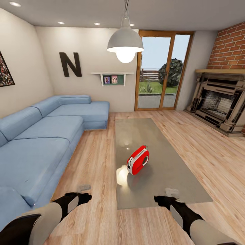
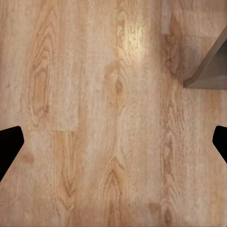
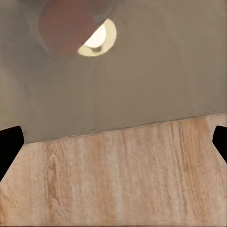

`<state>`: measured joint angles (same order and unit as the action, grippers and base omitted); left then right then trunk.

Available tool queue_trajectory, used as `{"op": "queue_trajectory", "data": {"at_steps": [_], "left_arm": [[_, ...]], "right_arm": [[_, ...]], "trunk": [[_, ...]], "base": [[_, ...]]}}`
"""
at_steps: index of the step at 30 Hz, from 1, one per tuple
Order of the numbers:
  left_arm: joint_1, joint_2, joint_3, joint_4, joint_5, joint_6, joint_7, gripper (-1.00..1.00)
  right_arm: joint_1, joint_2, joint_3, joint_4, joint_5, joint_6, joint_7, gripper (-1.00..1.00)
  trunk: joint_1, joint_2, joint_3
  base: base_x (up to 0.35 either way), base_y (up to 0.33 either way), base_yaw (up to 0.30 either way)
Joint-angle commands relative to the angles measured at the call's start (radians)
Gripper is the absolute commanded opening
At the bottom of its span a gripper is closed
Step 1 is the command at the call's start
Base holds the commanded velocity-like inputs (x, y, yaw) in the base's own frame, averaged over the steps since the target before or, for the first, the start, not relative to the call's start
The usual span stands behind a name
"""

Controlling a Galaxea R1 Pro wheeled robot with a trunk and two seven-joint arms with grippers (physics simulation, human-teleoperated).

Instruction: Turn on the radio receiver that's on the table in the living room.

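Note:
The red radio receiver [image 1: 138, 160] stands upright on the long glossy grey table [image 1: 143, 132], near its middle, with the round dial facing right. My left gripper [image 1: 85, 196] hovers open over the wood floor, left of the table's near end. My right gripper [image 1: 158, 199] is open above the table's near edge, well short of the radio. In the left wrist view the left gripper [image 2: 113, 144] looks down at floor planks and a table corner [image 2: 210, 68]. The right gripper [image 3: 113, 144] looks at the table [image 3: 142, 85], which shows a blurred red reflection and a lamp glare.
A blue sectional sofa [image 1: 41, 136] runs along the left, close to my left arm. A brick fireplace [image 1: 219, 105] stands at the right, with glass doors [image 1: 160, 78] at the back. A white pendant lamp [image 1: 125, 44] hangs over the table. Light wood floor [image 1: 95, 160] surrounds the table.

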<state>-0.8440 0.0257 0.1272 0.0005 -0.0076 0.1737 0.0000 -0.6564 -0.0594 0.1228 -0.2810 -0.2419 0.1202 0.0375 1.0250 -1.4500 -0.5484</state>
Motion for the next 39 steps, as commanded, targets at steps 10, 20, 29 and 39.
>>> {"op": "queue_trajectory", "data": {"at_steps": [10, 20, 29, 39], "left_arm": [[0.152, 0.024, 0.0, 0.068, -0.002, -0.143, 0.0, 1.0], [0.262, 0.036, 0.0, 0.068, -0.002, -0.205, 0.0, 1.0], [0.312, 0.05, 0.0, 0.069, -0.002, -0.211, 0.0, 1.0], [0.406, 0.051, 0.0, 0.07, -0.002, -0.215, 0.0, 1.0]], "right_arm": [[0.0, 0.039, 0.0, 0.248, 0.012, -0.232, 0.017, 1.0], [0.056, 0.051, 0.0, 0.261, 0.015, -0.25, 0.022, 1.0], [0.108, 0.057, 0.0, 0.262, 0.015, -0.251, 0.022, 1.0], [0.178, 0.056, 0.0, 0.263, 0.016, -0.247, 0.021, 1.0]], "trunk": [[0.0, 0.0, 0.0], [0.0, 0.0, 0.0], [0.0, 0.0, 0.0], [0.0, 0.0, 0.0]], "base": [[0.0, 0.0, 0.0], [0.0, 0.0, 0.0], [0.0, 0.0, 0.0], [0.0, 0.0, 0.0]]}}
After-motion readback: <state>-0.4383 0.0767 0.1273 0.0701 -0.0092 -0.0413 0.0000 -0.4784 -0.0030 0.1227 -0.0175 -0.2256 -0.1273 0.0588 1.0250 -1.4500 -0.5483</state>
